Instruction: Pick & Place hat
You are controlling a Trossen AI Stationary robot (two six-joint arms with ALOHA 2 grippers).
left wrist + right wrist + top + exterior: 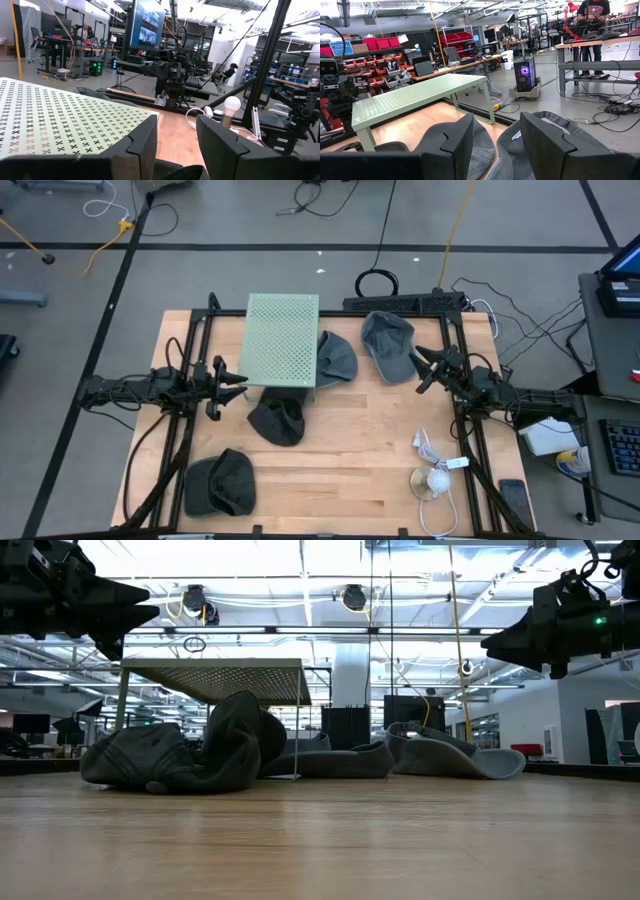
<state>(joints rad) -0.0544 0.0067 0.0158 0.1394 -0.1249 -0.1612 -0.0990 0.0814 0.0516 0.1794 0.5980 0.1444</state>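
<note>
A: Since four hats lie on the surface, which tool is nearer one?

B: Right tool (423, 372), parted and empty, hovers just beside the far-right hat (388, 342) (brim toward it). Left tool (232, 379) likewise empty, near the rack (283, 338).

A wooden table (340, 460) carries a green perforated stand (282, 338) at the far side, four dark hats (277, 420) around it, and a white cable (436, 465) near right.

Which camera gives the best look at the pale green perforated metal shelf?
The high view: the pale green perforated metal shelf shows whole from above, among grey hats. The low view shows its underside and legs; the left wrist view only its top close up; the right wrist view shows it whole, at an angle.
</note>
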